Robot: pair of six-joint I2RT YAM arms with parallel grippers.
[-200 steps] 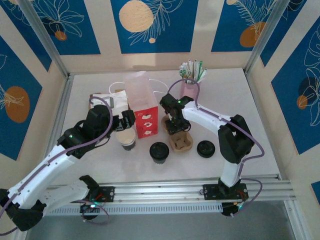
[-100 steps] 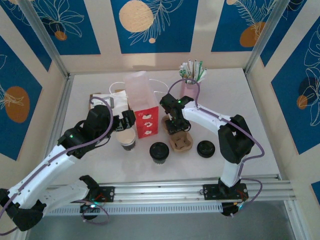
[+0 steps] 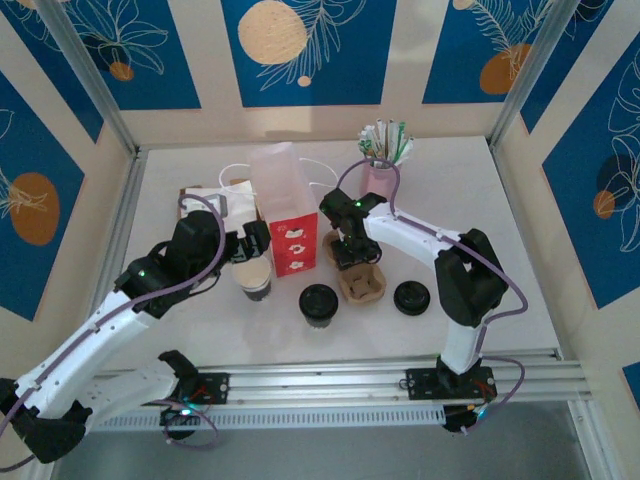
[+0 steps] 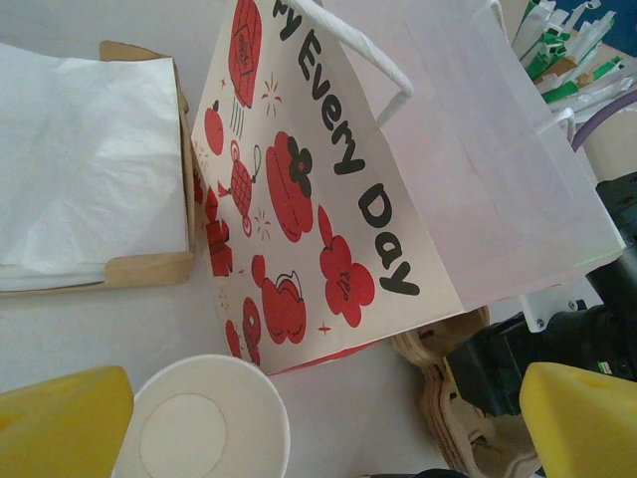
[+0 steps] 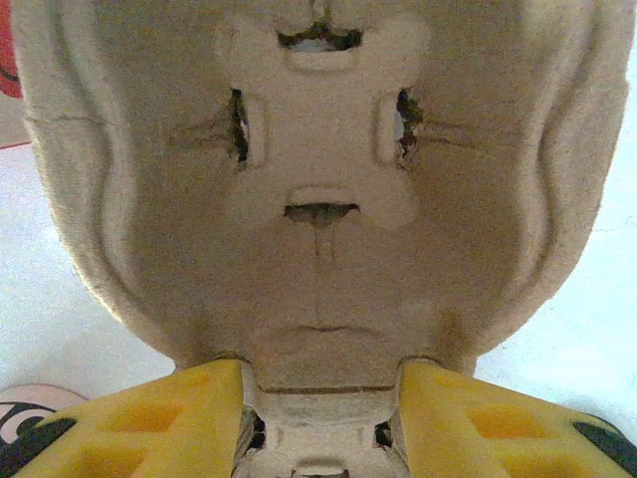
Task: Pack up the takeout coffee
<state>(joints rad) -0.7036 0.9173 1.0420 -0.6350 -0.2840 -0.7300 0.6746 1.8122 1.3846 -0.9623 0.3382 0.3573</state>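
Nothing has shifted over the last second. Both my arms hold the same pose, so the packing is paused rather than moving on. The bag [image 3: 285, 215] stands open at the desk's middle, and the carrier [image 3: 362, 280] lies just to its right, toward the near edge. My right pincer [image 5: 320, 398] is part closed on the narrow waist at the carrier's middle, a yellow finger on each side. My left pincer [image 4: 320, 423] is spread wide with nothing in it. The cup [image 4: 204, 423] stands upright on the desk close by one of its fingers, beside the bag's near-left corner, neither gripped nor in the carrier. I judge that seating the cup comes next. The desk [image 3: 480, 200] is plain white, with a metal rail [image 3: 330, 385] along its near edge. The walls [image 3: 300, 50] around it are cream with blue leaf-print panels.
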